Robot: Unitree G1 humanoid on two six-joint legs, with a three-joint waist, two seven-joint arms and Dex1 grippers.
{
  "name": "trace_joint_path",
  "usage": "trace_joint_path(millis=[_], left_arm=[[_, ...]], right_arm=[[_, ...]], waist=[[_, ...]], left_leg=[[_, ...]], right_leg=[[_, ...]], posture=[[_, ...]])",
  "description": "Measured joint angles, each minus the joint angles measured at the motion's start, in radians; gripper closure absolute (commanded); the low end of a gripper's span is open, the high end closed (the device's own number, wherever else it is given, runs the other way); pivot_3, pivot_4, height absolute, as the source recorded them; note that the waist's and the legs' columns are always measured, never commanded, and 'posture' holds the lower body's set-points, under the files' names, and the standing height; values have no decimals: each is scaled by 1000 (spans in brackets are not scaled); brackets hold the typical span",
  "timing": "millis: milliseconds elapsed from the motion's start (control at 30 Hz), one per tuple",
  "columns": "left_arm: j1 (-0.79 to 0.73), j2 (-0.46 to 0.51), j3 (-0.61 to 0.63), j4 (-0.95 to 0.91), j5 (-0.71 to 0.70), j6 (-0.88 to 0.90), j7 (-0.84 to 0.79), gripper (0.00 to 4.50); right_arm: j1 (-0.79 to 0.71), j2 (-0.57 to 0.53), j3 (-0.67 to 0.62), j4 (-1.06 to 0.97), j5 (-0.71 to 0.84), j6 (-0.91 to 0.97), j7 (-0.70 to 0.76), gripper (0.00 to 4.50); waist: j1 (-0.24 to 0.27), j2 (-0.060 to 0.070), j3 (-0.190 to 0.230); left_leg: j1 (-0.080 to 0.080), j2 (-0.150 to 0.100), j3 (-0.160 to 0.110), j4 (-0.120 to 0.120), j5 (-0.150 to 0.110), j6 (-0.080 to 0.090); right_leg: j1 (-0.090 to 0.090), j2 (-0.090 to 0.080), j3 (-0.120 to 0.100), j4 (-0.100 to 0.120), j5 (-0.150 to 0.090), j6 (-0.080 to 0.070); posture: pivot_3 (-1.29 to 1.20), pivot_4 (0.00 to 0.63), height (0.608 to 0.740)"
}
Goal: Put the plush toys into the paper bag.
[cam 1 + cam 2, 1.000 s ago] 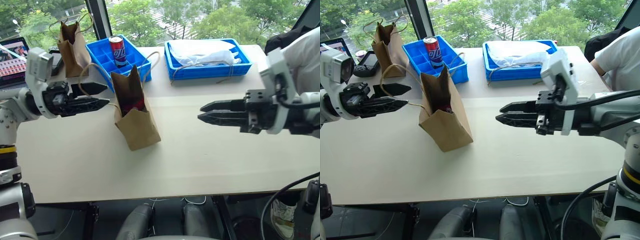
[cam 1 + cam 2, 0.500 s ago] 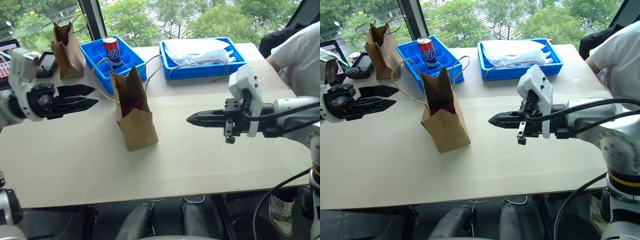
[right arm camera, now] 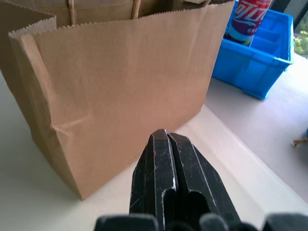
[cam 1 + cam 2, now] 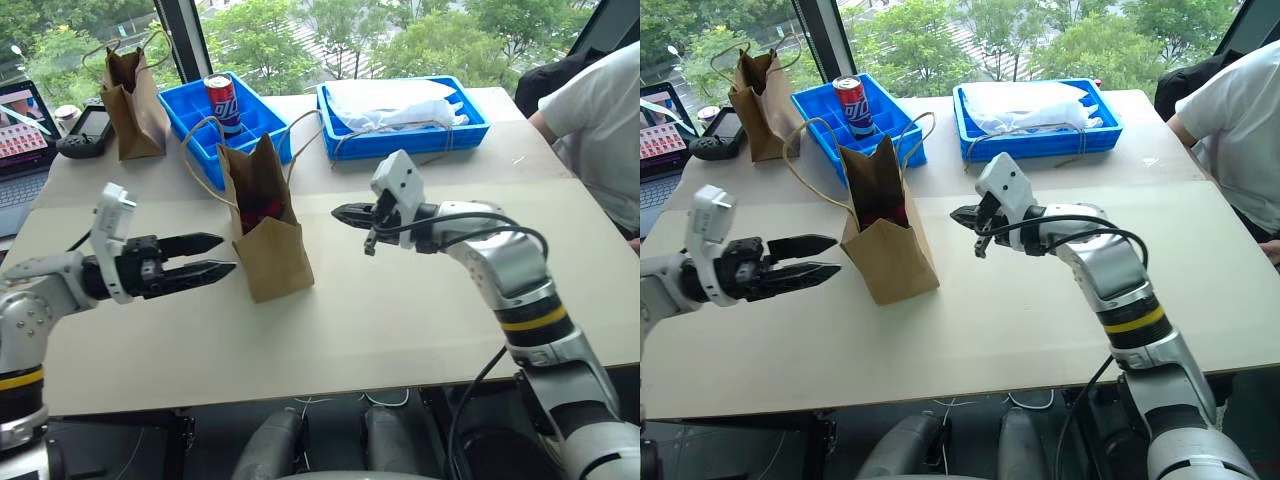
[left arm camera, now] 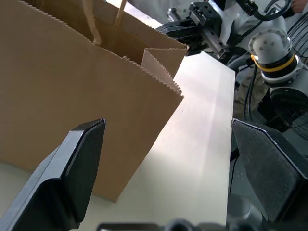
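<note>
table (image 4: 400, 300) | paper bag (image 4: 268, 240) | darker bag (image 4: 128, 90) | blue bins (image 4: 405, 125) | laptop (image 4: 22, 135)

The left gripper (image 5: 166, 168) has its jaws spread wide, the kraft paper bag (image 5: 72, 86) just ahead, the right gripper (image 5: 180, 31) beyond

Light-brown kraft paper bag (image 4: 268, 240) with beige string handles between the two black-fingered grippers, left gripper (image 4: 215, 258) and right gripper (image 4: 343, 213), something red (image 4: 262, 212) inside it. Beyond the bag, bright blue tray (image 4: 192, 112) holding a red can (image 4: 221, 102) with blue-and-white lettering, and a second blue tray (image 4: 470, 128) with white plastic (image 4: 395, 101). Darker brown bag (image 4: 133, 88) farther off, all on a pale cream table (image 4: 400, 320).
</note>
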Motion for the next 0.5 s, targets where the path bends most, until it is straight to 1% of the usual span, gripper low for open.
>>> trace_joint_path(millis=[100, 233, 367, 500], left_arm=[[24, -48, -31, -57, -12, 8, 76, 0], [53, -76, -55, -85, -12, 11, 153, 0], [57, -88, -75, -94, -8, 9, 200, 0], [36, -109, -110, -86, 30, -8, 249, 0]], right_arm=[[9, 78, 26, 52, -29, -76, 33, 4468], [35, 156, 35, 48, -26, -101, 82, 4468], [50, 198, 44, 38, -26, -101, 109, 4468], [58, 234, 60, 30, -31, -102, 120, 4468]], waist=[[-7, 0, 0], [-7, 0, 0], [-6, 0, 0], [-3, 0, 0]], left_leg=[[0, 3, 0, 0, -1, -3], [2, 9, 0, 0, -3, -5], [3, 13, 1, 0, -3, -6], [4, 15, 1, 0, -1, -9]], right_leg=[[-1, 4, 1, 1, 1, -1], [-1, 11, 1, 1, 2, -4], [0, 16, 1, -1, 5, -8], [0, 19, 1, 0, 6, -10]], posture=[[0, 150, 740], [0, 150, 740], [0, 150, 740], [0, 150, 740]])
